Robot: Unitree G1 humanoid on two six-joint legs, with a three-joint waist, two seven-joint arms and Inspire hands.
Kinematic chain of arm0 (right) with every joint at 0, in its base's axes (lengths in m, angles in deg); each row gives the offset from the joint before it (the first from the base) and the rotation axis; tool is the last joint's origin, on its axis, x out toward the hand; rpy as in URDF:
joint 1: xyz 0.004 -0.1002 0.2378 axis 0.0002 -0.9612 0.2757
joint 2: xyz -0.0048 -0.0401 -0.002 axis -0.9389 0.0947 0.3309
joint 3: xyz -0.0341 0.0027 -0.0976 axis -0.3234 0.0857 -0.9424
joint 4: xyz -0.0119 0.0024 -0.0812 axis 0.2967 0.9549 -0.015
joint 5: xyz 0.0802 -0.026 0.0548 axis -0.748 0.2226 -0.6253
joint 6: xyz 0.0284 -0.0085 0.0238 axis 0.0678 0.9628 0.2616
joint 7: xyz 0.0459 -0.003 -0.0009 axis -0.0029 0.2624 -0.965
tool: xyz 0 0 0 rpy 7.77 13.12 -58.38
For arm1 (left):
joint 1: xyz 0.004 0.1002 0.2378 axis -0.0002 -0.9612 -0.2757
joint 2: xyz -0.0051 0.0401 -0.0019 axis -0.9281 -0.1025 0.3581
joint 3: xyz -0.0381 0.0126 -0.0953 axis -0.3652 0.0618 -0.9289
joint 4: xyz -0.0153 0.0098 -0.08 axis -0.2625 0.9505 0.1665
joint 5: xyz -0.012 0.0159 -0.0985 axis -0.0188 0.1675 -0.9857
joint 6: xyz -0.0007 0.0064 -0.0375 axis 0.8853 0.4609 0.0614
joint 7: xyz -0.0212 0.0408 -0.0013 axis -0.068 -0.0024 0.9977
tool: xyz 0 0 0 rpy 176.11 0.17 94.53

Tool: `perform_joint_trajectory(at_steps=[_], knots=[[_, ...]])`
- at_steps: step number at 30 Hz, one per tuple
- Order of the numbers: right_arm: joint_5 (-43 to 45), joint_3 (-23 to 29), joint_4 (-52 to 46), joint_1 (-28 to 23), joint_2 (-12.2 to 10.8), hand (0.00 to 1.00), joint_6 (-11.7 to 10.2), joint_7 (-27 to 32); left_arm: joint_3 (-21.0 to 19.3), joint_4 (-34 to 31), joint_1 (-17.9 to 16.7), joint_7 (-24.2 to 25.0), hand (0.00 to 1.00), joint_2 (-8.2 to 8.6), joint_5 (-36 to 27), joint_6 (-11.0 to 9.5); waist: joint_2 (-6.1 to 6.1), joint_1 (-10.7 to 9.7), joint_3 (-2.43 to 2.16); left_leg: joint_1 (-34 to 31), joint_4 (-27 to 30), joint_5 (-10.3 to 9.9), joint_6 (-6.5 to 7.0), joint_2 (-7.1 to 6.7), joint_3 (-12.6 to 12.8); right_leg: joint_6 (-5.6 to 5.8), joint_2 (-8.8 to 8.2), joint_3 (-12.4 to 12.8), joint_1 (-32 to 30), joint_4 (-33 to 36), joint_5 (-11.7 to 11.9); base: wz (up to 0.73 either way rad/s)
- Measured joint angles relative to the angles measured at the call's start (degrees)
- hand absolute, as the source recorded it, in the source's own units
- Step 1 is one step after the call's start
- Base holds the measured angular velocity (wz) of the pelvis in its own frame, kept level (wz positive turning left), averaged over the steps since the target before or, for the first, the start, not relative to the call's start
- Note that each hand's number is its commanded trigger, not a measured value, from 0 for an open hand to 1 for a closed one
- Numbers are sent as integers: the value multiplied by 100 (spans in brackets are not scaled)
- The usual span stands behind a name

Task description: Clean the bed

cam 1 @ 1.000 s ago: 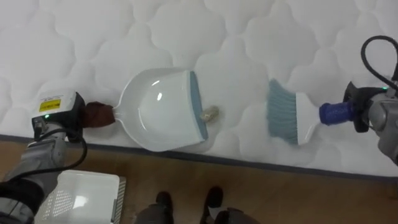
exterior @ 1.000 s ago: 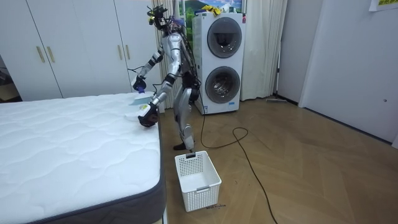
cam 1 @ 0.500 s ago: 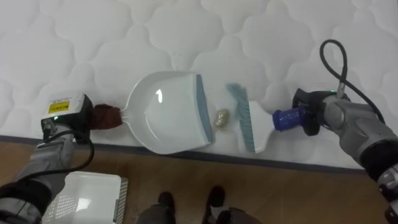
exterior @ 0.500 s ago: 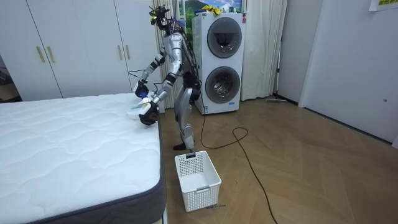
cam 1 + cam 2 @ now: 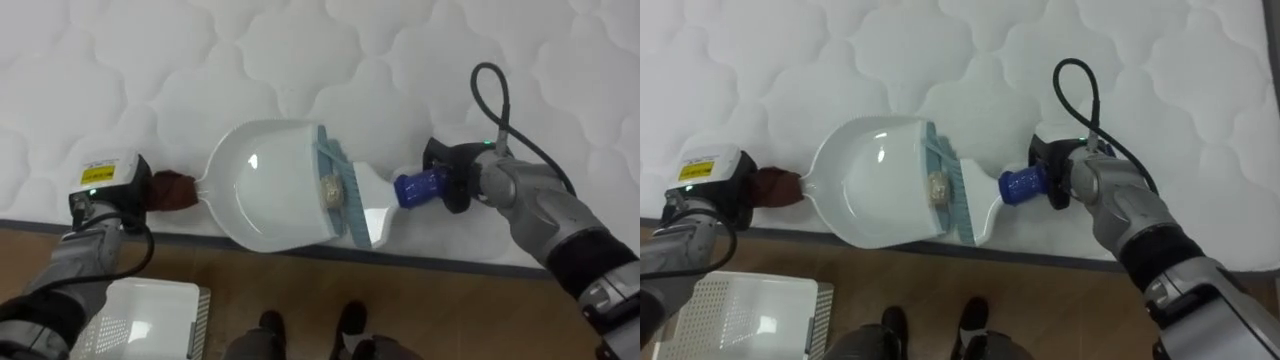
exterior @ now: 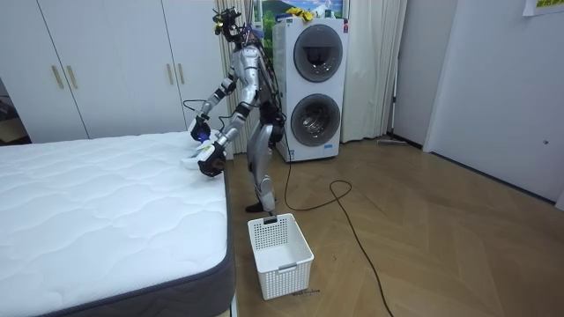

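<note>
Here, at the lower-frame edge of the bed (image 5: 300, 60), the left hand (image 5: 110, 185) is clamping the dustpan (image 5: 265, 195) by its brown handle to brace it, while the right hand (image 5: 455, 180), gripping the brush (image 5: 345, 205), is sweeping bristles toward the dustpan, pushing the beige scrap (image 5: 329, 188) over the rim.

One white dustpan (image 5: 262, 190), one blue-handled brush (image 5: 372, 220), one scrap of litter (image 5: 328, 187), one bed (image 5: 300, 60), one basket (image 5: 140, 320) at lower left, two stacked washers (image 6: 315, 53).
</note>
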Motion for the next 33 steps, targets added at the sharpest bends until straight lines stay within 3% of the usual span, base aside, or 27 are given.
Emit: perform_joint_trajectory(at_steps=[19, 33], knots=[[-174, 0, 1, -110, -3, 100, 0, 72, 2, 6, -58, -48, 100, 143, -6, 75, 0, 46, -1, -8, 16, 47, 54, -88, -90, 25, -117, -66, 8, 76, -29, 2], [-1166, 4, 7, -211, 9, 100, -10, 191, 1, 11, -135, -154, 100, 147, -6, 138, 0, 66, -1, 36, 4, 47, 54, -112, -90, 45, -172, -64, 9, 163, -96, 1]])
